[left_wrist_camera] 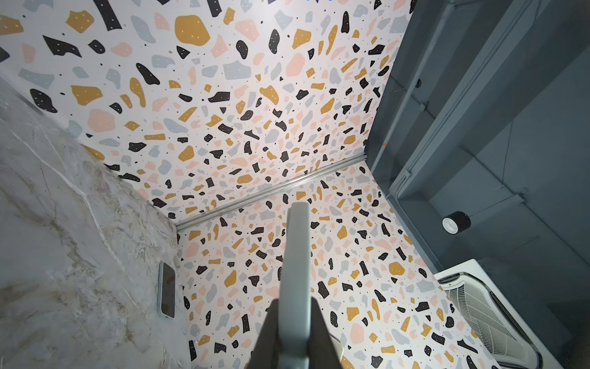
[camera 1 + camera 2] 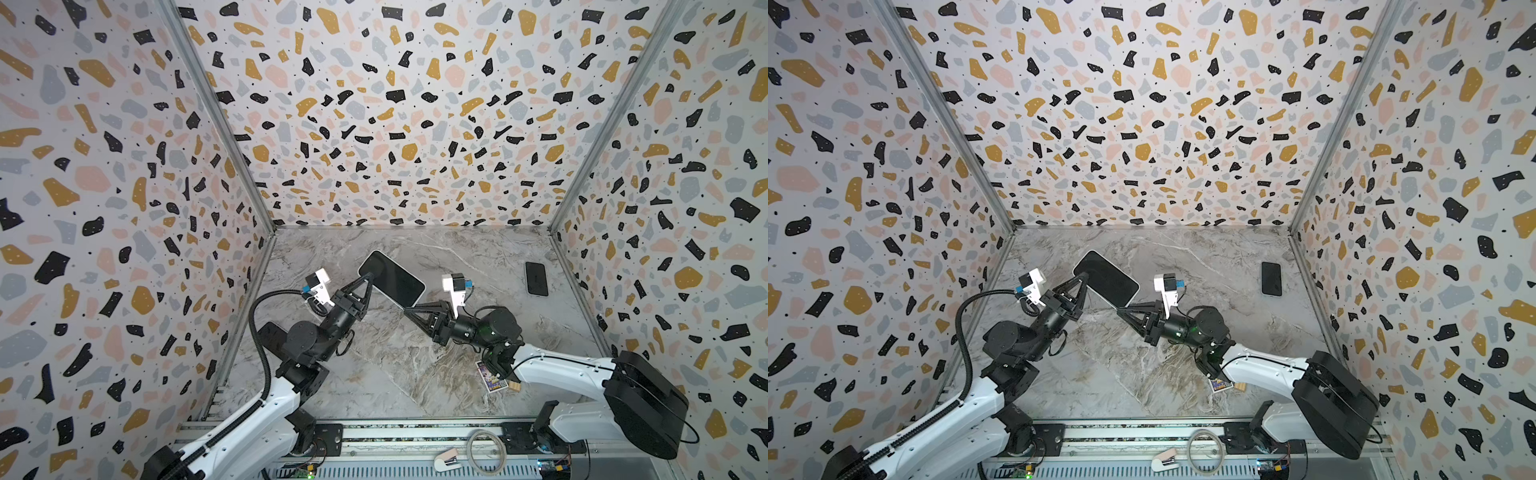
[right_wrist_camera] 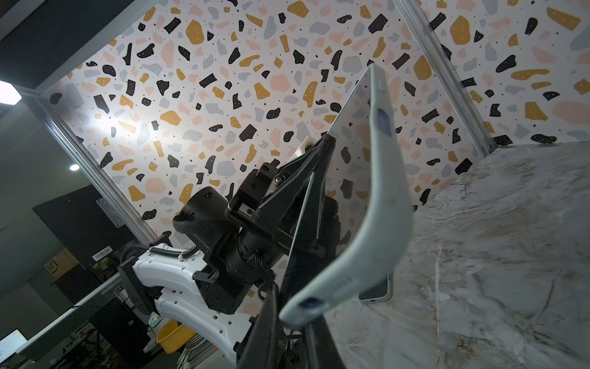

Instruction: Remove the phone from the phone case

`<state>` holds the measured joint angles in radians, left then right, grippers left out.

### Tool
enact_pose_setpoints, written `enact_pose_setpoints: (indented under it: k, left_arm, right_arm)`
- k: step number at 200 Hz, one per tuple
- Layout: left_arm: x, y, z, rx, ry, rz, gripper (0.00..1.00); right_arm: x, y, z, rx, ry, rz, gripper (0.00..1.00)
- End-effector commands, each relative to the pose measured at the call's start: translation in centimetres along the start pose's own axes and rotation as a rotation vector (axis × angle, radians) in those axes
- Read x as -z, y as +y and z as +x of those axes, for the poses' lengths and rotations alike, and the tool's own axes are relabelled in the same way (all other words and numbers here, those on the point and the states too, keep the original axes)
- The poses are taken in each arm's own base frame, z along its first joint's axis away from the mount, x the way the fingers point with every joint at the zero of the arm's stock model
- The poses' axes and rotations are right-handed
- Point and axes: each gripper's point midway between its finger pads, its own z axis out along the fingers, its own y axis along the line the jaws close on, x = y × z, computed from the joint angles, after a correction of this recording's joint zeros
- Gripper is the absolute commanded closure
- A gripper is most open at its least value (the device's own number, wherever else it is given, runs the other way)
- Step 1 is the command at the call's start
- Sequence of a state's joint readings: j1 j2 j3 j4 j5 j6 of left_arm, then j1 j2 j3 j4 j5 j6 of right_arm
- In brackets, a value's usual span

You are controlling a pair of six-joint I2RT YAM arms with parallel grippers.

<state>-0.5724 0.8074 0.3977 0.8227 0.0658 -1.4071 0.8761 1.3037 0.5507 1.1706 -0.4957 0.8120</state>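
The phone, dark screen up in a pale grey-green phone case, hangs tilted above the marble table in both top views. My left gripper is shut on its far left end; in the left wrist view its fingers clamp the case's edge. My right gripper is shut on the near right corner. In the right wrist view the phone case bows away from the reflective screen, and its corner sits in my right gripper.
A second dark phone lies flat by the right wall. Under the right arm lie a printed card and a small wooden block. A coiled cable rests on the front rail. Patterned walls enclose three sides.
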Motion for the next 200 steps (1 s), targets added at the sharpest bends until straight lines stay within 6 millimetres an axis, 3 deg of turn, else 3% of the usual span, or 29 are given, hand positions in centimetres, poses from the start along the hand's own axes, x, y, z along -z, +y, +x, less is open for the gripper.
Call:
enact_pose_setpoints:
  k: [1,200]
  left_arm:
    - [-0.5,-2.7,-0.2,0.021,0.009,0.053,1.00]
    - [-1.1,-1.5,1.3,0.005,0.094,-0.033,1.00]
  right_arm:
    - [0.1,-0.3,0.5,0.135,0.041,0.033,0.94]
    - [1.2,-5.4,0.9,0.469,0.189,0.388,0.96]
